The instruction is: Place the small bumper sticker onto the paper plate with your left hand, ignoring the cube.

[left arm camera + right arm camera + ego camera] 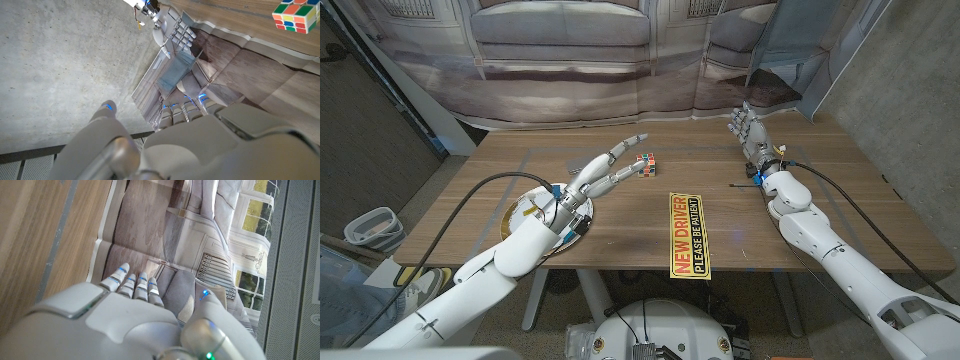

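Left hand (pixel 588 184) spread, holding nothing, beside the cube (pixel 645 166)!
Bumper sticker (pixel 686 234) sits off to its right; drifting forward would pass well above that cube.

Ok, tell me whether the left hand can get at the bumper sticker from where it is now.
Probably yes. The left hand hovers open near the Rubik's cube, and the yellow bumper sticker lies flat on bare table nearby with nothing between them. The cube sits off to the side.
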Robot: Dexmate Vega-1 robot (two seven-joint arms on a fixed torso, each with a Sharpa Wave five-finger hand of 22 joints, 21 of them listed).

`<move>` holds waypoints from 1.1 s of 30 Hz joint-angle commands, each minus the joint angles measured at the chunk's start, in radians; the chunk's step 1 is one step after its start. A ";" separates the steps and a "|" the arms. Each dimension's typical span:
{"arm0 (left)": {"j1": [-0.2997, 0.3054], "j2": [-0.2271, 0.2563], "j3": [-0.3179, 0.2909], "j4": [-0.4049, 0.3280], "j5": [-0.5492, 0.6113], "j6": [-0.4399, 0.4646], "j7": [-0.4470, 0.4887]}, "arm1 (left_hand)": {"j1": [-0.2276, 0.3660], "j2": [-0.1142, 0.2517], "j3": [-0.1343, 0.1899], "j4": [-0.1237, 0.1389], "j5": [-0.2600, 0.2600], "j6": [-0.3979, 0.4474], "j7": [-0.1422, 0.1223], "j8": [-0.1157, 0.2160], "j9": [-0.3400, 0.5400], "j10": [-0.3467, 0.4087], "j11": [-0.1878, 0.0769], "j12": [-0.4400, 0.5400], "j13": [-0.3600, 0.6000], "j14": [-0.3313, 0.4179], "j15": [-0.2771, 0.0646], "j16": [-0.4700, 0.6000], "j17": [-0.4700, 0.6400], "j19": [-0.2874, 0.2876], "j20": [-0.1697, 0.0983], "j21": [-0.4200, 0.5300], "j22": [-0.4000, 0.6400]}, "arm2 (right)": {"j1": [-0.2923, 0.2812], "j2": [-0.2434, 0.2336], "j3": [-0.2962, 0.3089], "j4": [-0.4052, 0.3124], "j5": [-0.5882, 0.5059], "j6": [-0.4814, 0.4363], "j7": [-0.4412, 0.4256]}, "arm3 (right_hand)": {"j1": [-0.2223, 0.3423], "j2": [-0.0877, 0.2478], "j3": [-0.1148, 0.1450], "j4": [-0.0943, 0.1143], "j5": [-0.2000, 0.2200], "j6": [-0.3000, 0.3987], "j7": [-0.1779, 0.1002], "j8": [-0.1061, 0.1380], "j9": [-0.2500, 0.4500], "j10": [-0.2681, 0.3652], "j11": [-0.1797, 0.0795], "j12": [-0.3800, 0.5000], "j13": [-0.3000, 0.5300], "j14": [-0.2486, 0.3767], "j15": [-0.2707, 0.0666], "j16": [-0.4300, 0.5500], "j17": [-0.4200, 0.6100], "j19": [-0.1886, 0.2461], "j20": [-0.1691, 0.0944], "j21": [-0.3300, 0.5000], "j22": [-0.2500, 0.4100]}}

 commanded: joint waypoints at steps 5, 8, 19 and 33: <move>0.020 0.030 -0.011 -0.059 0.073 0.068 0.014 | 0.022 -0.001 -0.001 -0.012 0.012 0.011 0.001 0.004 0.003 0.006 -0.005 -0.002 0.003 0.007 -0.004 -0.002 0.003 0.004 -0.017 -0.004 0.002 | -0.009 0.001 0.000 -0.015 -0.008 0.000 -0.015 | 0.010 0.003 -0.001 -0.005 0.003 0.006 0.000 0.001 0.006 0.008 -0.003 -0.002 0.003 0.005 -0.002 -0.004 0.006 0.005 -0.020 -0.008 0.003; 0.021 0.034 -0.011 -0.072 0.089 0.084 0.018 | 0.025 -0.001 0.000 -0.014 0.012 0.011 0.001 0.003 0.003 0.007 -0.003 -0.002 0.003 0.006 -0.003 -0.003 0.002 0.004 -0.017 -0.004 0.002 | -0.010 0.002 0.001 -0.016 -0.006 0.001 -0.017 | 0.010 0.003 -0.001 -0.005 0.003 0.006 0.000 0.001 0.006 0.008 -0.004 -0.003 0.003 0.005 -0.002 -0.004 0.006 0.006 -0.020 -0.008 0.003; 0.022 0.043 0.000 -0.099 0.122 0.125 0.026 | 0.039 -0.002 0.001 -0.022 0.014 0.014 -0.001 0.003 0.003 0.006 0.000 -0.004 0.003 0.007 -0.003 -0.004 0.002 0.006 -0.015 -0.005 0.001 | -0.009 -0.001 0.004 -0.012 -0.004 0.007 -0.010 | 0.010 0.003 -0.002 -0.006 0.002 0.006 0.000 0.001 0.006 0.009 -0.004 -0.003 0.003 0.005 -0.001 -0.005 0.006 0.007 -0.020 -0.011 0.003; 0.017 0.060 0.020 -0.144 0.172 0.183 0.020 | 0.059 -0.003 0.003 -0.036 0.017 0.018 -0.002 0.003 0.003 0.011 -0.003 -0.004 0.003 0.010 -0.005 -0.004 0.002 0.010 -0.015 -0.005 0.001 | -0.016 -0.003 0.011 -0.010 0.005 0.014 -0.005 | 0.010 0.004 -0.004 -0.007 0.002 0.005 0.000 0.000 0.006 0.010 -0.003 -0.003 0.003 0.005 0.000 -0.005 0.007 0.008 -0.020 -0.014 0.004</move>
